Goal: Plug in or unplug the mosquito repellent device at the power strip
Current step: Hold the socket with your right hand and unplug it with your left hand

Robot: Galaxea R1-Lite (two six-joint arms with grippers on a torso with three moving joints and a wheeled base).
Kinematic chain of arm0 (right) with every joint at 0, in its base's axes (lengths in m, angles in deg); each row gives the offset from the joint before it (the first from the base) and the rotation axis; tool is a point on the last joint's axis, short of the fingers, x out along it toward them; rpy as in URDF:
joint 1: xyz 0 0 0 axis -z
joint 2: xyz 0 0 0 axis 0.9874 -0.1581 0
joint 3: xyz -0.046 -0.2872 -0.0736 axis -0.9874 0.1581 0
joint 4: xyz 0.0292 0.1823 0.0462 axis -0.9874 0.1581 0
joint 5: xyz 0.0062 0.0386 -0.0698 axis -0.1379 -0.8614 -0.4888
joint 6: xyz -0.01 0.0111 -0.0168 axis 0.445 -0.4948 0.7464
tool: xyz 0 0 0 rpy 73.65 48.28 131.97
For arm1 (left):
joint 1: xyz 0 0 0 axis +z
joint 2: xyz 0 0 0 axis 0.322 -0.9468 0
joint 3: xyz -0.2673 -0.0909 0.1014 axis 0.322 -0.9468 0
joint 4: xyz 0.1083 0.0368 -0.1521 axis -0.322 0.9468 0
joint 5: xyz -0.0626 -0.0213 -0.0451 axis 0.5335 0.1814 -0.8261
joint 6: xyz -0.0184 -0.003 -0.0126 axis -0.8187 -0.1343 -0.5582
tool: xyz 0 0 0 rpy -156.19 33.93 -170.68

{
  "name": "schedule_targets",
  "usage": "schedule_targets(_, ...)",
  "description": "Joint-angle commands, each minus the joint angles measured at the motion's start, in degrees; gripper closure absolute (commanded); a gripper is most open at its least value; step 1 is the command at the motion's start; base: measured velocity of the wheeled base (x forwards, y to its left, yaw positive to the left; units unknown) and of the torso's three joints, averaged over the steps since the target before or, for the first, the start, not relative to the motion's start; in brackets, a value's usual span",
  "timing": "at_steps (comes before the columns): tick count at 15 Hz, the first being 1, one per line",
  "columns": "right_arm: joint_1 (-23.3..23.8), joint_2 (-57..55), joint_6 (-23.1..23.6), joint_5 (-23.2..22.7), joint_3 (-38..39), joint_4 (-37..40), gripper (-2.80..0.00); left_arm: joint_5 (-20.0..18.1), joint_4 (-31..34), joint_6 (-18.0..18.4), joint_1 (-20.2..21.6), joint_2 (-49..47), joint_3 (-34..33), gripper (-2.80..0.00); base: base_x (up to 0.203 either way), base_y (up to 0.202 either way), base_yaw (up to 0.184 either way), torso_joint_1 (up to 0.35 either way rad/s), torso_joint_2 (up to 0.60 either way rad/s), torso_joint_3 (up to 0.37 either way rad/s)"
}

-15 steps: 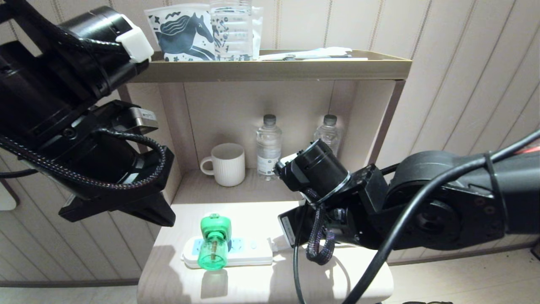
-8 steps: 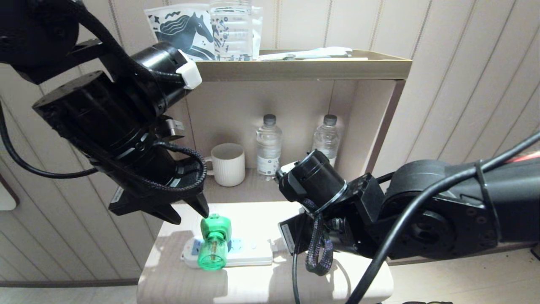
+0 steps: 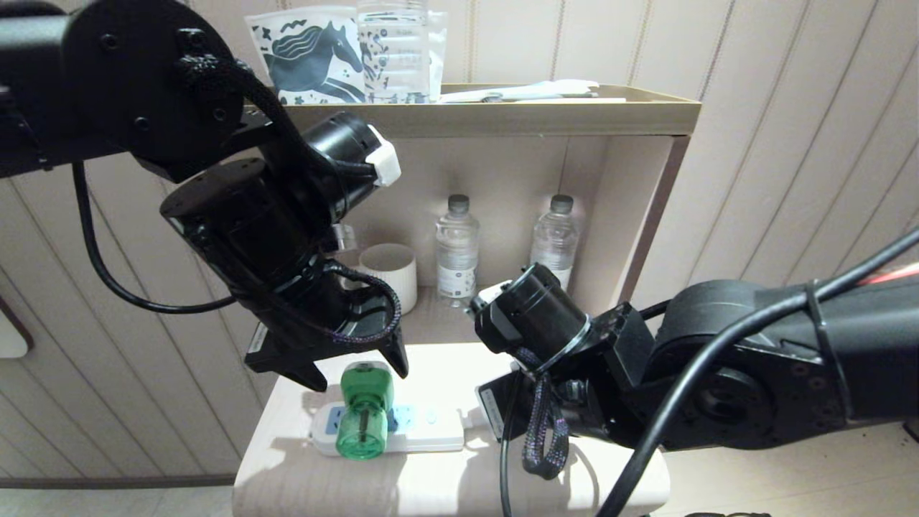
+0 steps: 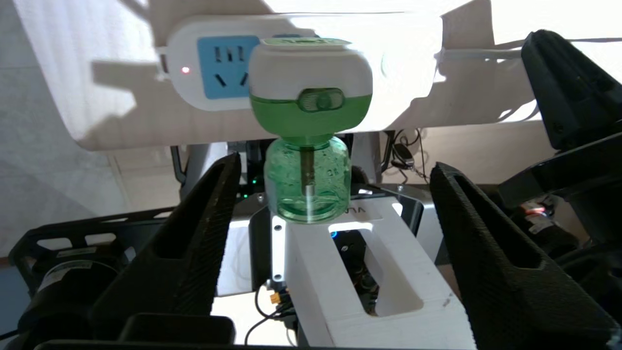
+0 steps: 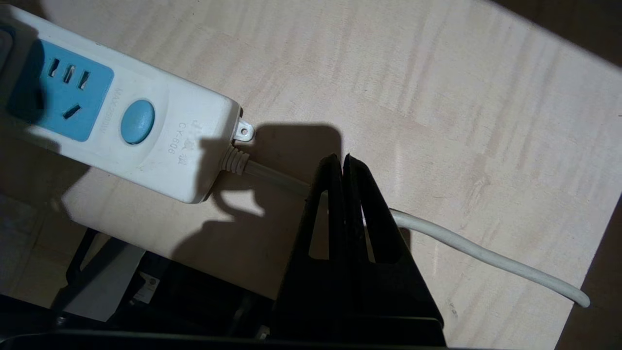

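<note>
Jaws of your left gripper (image 3: 352,370) stood spread, straddling the plugged-in mosquito repellent device (image 3: 365,416). Right gripper (image 5: 340,163) jaws were pressed together at the power strip's (image 3: 431,431) three o'clock. Next you probably needed to close and pull.

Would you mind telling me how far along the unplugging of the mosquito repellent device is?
Done: the open left gripper straddles the mosquito repellent device. In hand: the shut right gripper sits at the white cord. Left: gripping the device and pulling it from the power strip; it is seated there.

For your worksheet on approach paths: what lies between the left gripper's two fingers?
The mosquito repellent device, plugged into the power strip, stands untouched between the left gripper's open fingers, in the left wrist view.
</note>
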Motion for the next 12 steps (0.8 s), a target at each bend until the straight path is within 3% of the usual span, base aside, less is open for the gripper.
schedule_targets(1, -0.03, 0.35, -0.13, 0.13, 0.18, 0.14, 0.00, -0.03, 0.16, -0.36, -0.28, -1.52, -0.09, -2.80, 0.000, 0.000, 0.000, 0.000, 0.00, 0.000)
schedule_targets(12, -0.38, 0.17, -0.57, 0.13, -0.52, 0.05, 0.00, -0.12, -0.89, -0.53, 0.25, -5.84, -0.09, -2.80, 0.000, 0.000, 0.000, 0.000, 0.00, 0.000)
